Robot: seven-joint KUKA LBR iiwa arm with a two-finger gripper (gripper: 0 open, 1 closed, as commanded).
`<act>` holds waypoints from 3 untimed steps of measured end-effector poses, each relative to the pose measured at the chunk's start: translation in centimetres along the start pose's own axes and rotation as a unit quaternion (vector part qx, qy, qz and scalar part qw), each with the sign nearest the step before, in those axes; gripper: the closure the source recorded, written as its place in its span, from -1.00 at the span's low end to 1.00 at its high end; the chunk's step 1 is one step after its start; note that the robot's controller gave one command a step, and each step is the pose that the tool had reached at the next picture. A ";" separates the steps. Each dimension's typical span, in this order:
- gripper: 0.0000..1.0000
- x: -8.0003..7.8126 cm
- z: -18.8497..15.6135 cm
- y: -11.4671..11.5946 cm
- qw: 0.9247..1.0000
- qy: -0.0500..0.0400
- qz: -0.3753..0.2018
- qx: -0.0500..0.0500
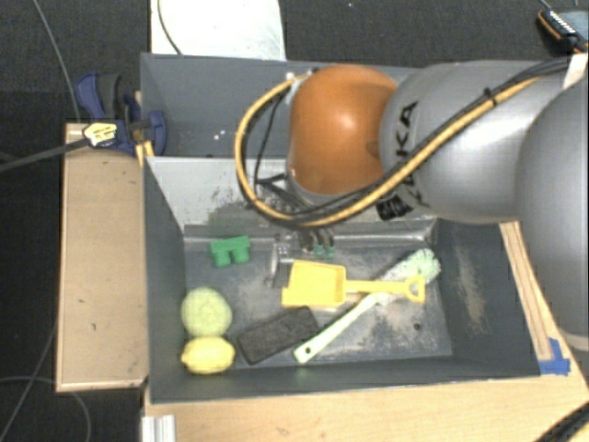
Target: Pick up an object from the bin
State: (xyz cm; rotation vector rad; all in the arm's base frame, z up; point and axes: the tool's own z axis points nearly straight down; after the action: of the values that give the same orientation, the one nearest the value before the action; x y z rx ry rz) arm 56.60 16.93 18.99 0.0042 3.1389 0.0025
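Camera view: arm (497, 145) from right, orange-capped wrist (336, 132) low over yellow scoop (315, 285).

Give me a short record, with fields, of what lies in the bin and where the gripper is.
gripper: low over the bin's middle, at the scoop end of the yellow toy shovel
shovel: flat, handle pointing right
white brush: diagonal, crossing the shovel's handle
green block: left, near the back wall
dark sponge: front middle
pale green ball and lemon: front left
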 end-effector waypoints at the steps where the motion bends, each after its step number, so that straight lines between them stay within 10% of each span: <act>1: -1.00 5.6 9.4 -4.2 0.995 -0.001 -0.103 0.000; 2: -1.00 7.4 2.7 -8.2 0.988 -0.005 -0.158 0.000; 3: -1.00 7.3 8.9 -2.6 0.984 0.005 -0.176 -0.001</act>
State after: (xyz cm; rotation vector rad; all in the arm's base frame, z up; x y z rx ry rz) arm 49.33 14.35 10.02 -0.5488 3.0996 0.0049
